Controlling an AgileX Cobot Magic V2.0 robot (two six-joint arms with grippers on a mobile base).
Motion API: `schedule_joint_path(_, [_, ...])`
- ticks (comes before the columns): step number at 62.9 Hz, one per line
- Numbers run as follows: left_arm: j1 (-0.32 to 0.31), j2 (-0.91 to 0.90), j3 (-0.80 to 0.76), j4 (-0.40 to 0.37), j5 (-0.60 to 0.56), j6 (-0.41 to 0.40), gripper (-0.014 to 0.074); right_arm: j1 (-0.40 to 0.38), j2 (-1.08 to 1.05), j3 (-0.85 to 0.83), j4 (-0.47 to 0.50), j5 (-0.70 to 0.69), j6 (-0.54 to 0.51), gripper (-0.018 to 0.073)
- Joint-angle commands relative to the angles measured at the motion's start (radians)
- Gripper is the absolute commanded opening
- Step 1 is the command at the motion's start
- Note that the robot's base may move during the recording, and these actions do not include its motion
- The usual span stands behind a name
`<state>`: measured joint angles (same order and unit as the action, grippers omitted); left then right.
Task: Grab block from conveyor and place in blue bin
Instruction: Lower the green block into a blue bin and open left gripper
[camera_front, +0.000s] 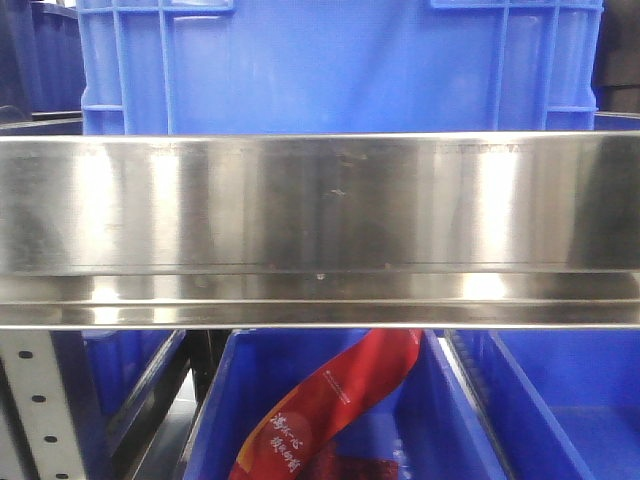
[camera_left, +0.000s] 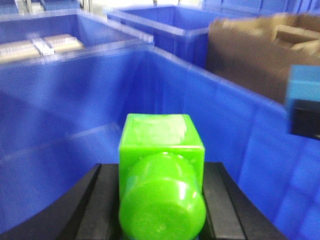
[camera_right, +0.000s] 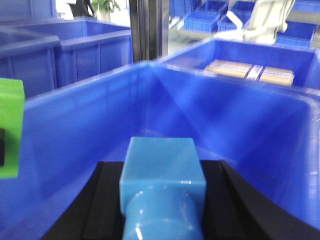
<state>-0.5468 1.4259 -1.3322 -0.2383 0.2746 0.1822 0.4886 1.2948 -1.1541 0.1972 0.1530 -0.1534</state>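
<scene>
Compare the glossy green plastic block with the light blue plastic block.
The green block is bright green, the light blue block pale blue. The green one sits in the left gripper, the blue one in the right gripper. Both are cubes with a rounded stub, held over a blue bin.

steel rail (camera_front: 320, 215) across front view | cardboard box (camera_left: 250, 50) | potted plant (camera_right: 102, 6) far back

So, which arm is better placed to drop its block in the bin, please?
Right, narrowly: the right gripper holds the light-blue block over the blue bin; the left gripper holding the green block looks similar.
</scene>
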Motion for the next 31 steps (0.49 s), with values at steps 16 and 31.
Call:
schedule_joint_path(16, [-0.007, 0.006, -0.014, -0.012, -0.050, 0.001, 0.0365, 0.001, 0.043, -0.009, -0.003, -0.033, -0.006, 0.0374])
schedule_joint_path(31, [-0.007, 0.006, -0.014, -0.012, -0.053, 0.001, 0.0389, 0.001, 0.049, -0.009, -0.003, -0.033, -0.006, 0.0556])
